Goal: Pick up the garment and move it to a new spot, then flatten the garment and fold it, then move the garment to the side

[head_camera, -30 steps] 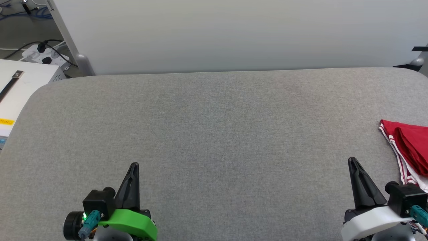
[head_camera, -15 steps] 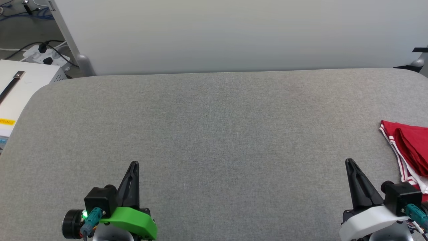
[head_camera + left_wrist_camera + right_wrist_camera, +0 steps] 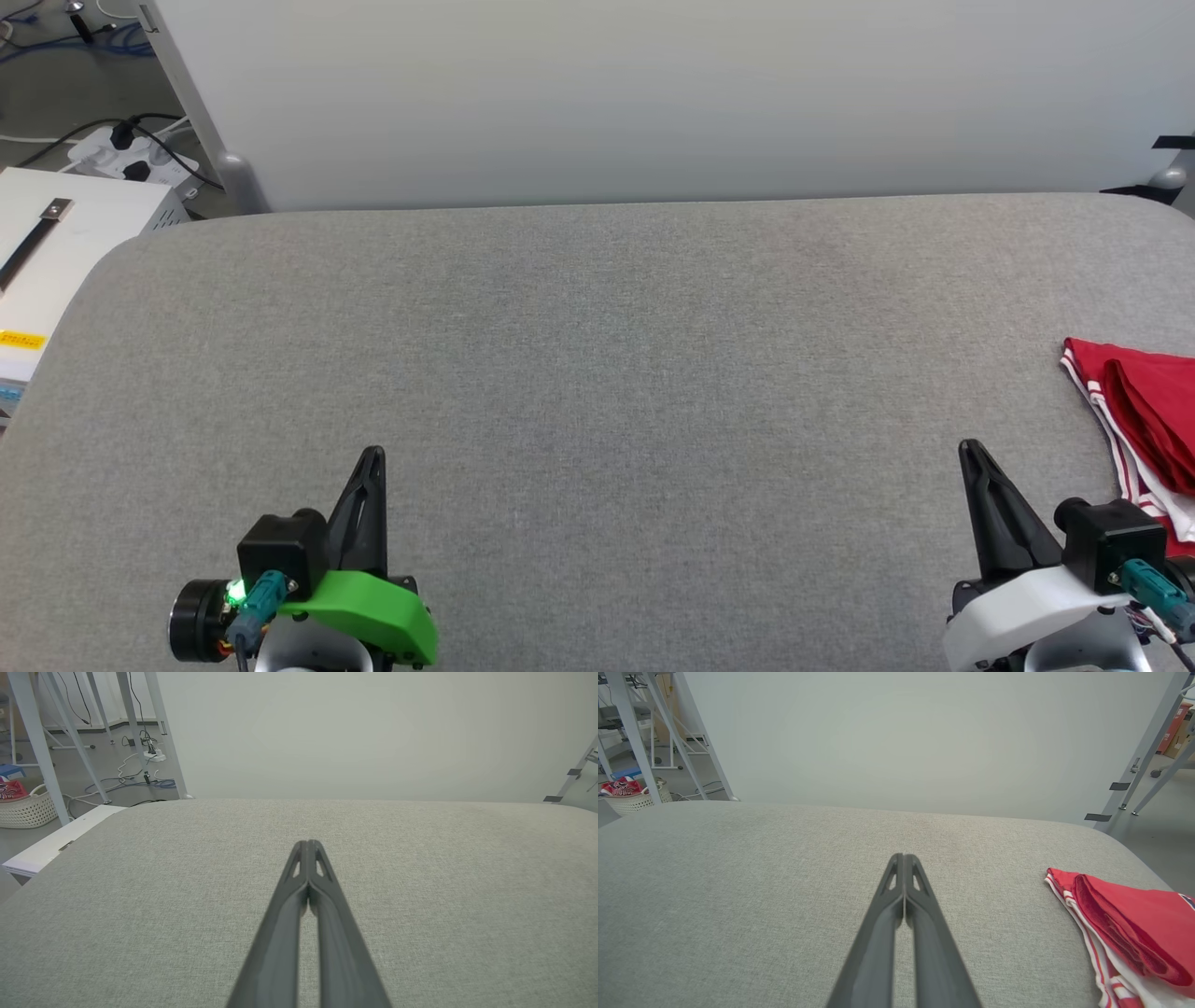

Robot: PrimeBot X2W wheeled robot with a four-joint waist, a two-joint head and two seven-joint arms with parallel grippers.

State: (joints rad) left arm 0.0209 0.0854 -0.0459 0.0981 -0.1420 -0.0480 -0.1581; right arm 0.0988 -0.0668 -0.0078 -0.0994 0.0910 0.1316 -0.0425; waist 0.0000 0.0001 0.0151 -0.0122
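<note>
Both arms are parked low over the grey counter (image 3: 597, 355), nothing held.

Left gripper (image 3: 372, 457) sits lower left in the head view, fingers clenched, tips meeting. Left wrist view confirms this: the two fingers are pressed together at the tip, with bare counter fabric beneath them.

Right gripper (image 3: 968, 450) sits lower right, same state: fingers clamped together, empty. In the right wrist view I see the tips touching.

The garment (image 3: 1144, 411) lies on the counter at the far right edge of the head view, partly cut off by the frame. It's folded into a compact stack with red body fabric on top. White sleeve fabric and red-and-white stripe trim show along its left and near edges. In the right wrist view it lies right of the right fingers, near but not touching. It's well apart from the left gripper.

Behind the counter is a white panel (image 3: 653, 93). Off the counter's left end there's a white box (image 3: 65, 233), plus a power strip (image 3: 131, 154) with black cables on the floor. The left wrist view picks up a white basket (image 3: 25, 809) on the floor.
</note>
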